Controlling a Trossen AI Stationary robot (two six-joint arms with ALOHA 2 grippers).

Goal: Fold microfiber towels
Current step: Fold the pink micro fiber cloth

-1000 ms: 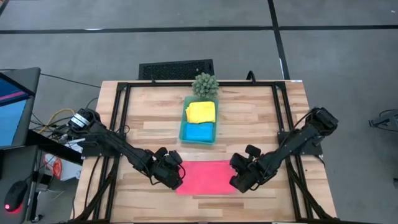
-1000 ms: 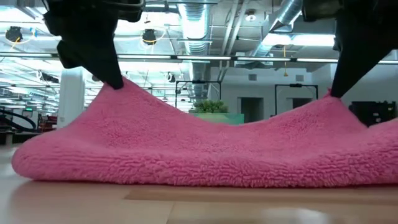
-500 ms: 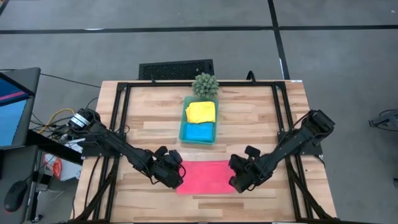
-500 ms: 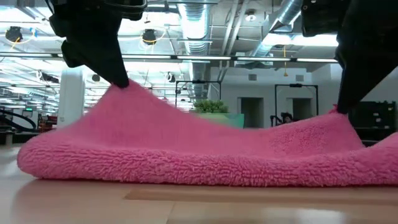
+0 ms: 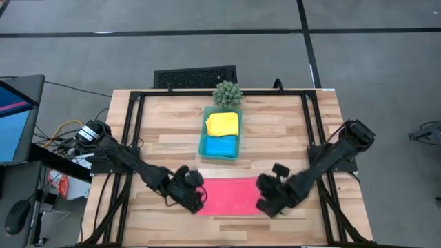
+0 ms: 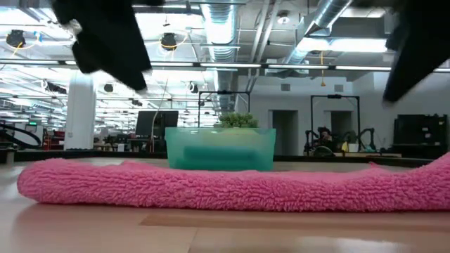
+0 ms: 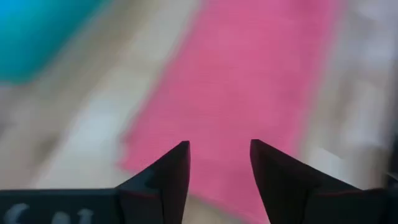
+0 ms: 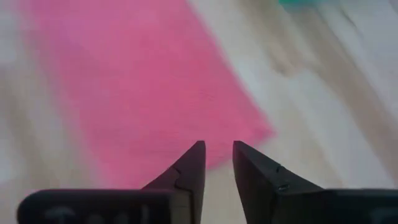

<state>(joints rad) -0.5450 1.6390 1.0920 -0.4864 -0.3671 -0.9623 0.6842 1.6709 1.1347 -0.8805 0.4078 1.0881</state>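
A hot pink microfiber towel [image 5: 231, 196] lies flat as a folded rectangle near the table's front edge, and it shows as a low pink strip [image 6: 225, 190] in the low view. My left gripper [image 5: 200, 201] hovers open over the towel's left end [image 7: 219, 146]. My right gripper [image 5: 265, 205] hovers open over its right end [image 8: 218, 146]. In the low view both stand clear above the cloth. A yellow towel [image 5: 222, 124] and a blue towel [image 5: 222, 145] lie folded in the teal tray [image 5: 204, 141].
The teal tray [image 6: 219, 147] stands mid-table behind the pink towel, with a small spiky green plant [image 5: 227, 93] at its far end. Black frame rails [image 5: 134, 138] run along the table's sides. Bare wood lies left and right of the tray.
Both grippers have opened and let go of the pink towel's two raised ends. Those ends have dropped, and the towel now lies flat where it sagged between two peaks before. The right gripper has shifted slightly toward the table's near right.
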